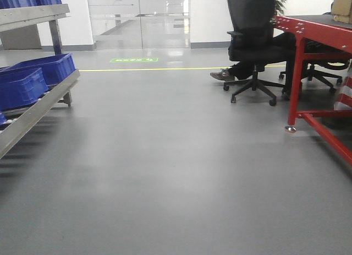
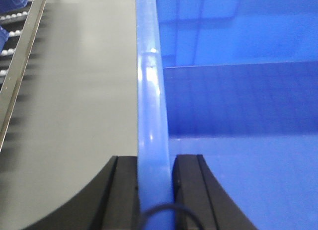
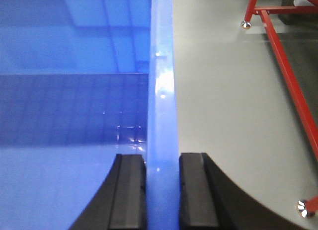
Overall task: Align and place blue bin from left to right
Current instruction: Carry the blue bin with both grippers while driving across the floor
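Jaws clamped tight on both arms: left gripper (image 2: 155, 165) pinches the blue bin (image 2: 238, 91) by its rim, bin interior off to its right, grey floor (image 2: 84, 91) to its left; right gripper (image 3: 161, 163) pinches the rim too, interior on its left, red frame (image 3: 285, 71) out past it on the right.

Left gripper (image 2: 155, 163) seen from its wrist, two black fingers (image 2: 126, 190) clamped either side of the blue bin (image 2: 238, 180) rim, right gripper (image 3: 162, 160) likewise, black fingers (image 3: 196, 190) pinching the opposite rim
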Controlling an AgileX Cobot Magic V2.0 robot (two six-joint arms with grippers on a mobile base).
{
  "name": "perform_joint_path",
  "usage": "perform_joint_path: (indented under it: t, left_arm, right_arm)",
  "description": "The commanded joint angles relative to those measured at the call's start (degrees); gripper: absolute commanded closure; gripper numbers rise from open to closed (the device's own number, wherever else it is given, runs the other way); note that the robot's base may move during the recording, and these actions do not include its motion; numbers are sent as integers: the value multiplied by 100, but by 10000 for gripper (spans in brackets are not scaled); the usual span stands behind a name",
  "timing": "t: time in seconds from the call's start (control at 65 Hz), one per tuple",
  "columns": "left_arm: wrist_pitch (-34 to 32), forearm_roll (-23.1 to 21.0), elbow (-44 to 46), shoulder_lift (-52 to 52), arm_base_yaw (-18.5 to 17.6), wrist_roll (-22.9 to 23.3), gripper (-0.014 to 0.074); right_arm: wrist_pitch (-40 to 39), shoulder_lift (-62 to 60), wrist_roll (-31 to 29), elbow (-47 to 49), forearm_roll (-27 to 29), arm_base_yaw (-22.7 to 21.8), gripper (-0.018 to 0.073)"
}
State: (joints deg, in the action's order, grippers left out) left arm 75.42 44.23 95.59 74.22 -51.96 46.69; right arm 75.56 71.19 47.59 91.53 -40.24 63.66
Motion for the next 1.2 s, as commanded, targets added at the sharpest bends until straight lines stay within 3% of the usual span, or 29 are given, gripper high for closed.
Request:
perform_joint_path:
  t: [0.0, 1.186]
  left_arm:
    - [-545, -258, 40, 26, -185, -5, 707]
    - [-545, -248, 40, 26, -185, -5, 707]
  right_arm:
    - [-560, 19, -25, 32, 249, 141, 638]
    - [-560, 19, -25, 32, 249, 141, 638]
